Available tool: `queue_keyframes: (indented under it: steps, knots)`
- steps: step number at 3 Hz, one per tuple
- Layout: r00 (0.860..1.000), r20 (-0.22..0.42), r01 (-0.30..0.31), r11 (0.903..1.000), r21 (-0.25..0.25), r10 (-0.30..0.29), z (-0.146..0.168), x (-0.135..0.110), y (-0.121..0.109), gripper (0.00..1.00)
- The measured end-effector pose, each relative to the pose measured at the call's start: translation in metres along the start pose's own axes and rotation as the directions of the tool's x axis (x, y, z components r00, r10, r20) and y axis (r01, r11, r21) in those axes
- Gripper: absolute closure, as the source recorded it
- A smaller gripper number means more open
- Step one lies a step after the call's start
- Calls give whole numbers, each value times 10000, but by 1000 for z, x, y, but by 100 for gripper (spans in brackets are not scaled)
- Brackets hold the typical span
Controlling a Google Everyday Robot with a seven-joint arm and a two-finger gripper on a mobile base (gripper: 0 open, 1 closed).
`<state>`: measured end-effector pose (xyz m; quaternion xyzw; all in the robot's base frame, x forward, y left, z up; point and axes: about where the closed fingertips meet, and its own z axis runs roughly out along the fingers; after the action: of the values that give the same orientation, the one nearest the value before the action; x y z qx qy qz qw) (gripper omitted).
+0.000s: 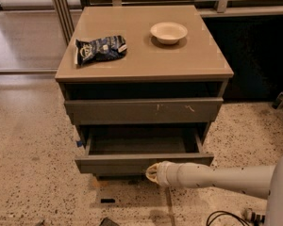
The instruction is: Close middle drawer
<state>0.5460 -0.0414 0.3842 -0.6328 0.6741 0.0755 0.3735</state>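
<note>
The middle drawer [132, 163] is a wide, shallow grey-brown drawer pulled out of the cabinet, its flat grey inside showing and its plain front facing me. Above it sits a taller shut drawer front [144, 110] with pale scratch marks. My gripper [152, 172] is at the end of the white arm coming in from the lower right. It sits against the lower edge of the open drawer's front, a little right of its middle.
The cabinet top [141, 62] holds a dark snack bag [100, 48] at the left and a white bowl [168, 32] at the back right. Speckled floor [33, 164] surrounds the cabinet. A small dark object [107, 201] and cables [226, 218] lie on the floor in front.
</note>
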Motion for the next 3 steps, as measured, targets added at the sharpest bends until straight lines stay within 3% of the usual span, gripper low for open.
queue_keyframes:
  steps: [1, 2, 3]
  knots:
    - [9970, 770, 63, 9990, 432, -96, 8, 2, -16, 100]
    - [9790, 2032, -107, 9906, 1361, -174, 19, 0, -69, 100]
    - [9777, 2093, -107, 9903, 1382, -186, 19, -1, -71, 100]
